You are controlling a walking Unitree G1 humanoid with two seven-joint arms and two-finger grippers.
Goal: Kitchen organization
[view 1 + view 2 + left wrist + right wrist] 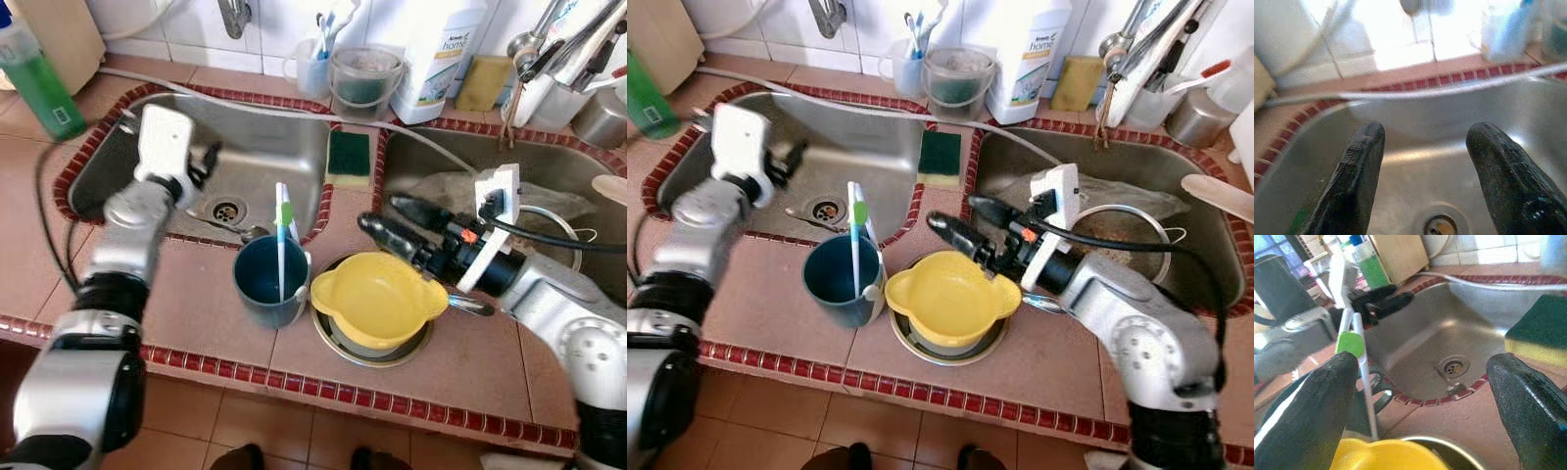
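Right gripper point(384, 215), fingers spread, nothing held, hovers just above one yellow plastic bowl point(377, 297) with two ear handles, nested in one round steel bowl point(370, 349) on the tiled counter. Just left: one dark teal mug point(266, 282) holding two upright toothbrushes point(282, 240). Left gripper point(1422, 171), fingers apart, empty, over the left steel sink point(265, 147) near its drain. One green-yellow sponge point(349, 157) lies on the divider between two basins.

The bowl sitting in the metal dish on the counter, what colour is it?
Yellow. The bowl shows best in the left eye view.
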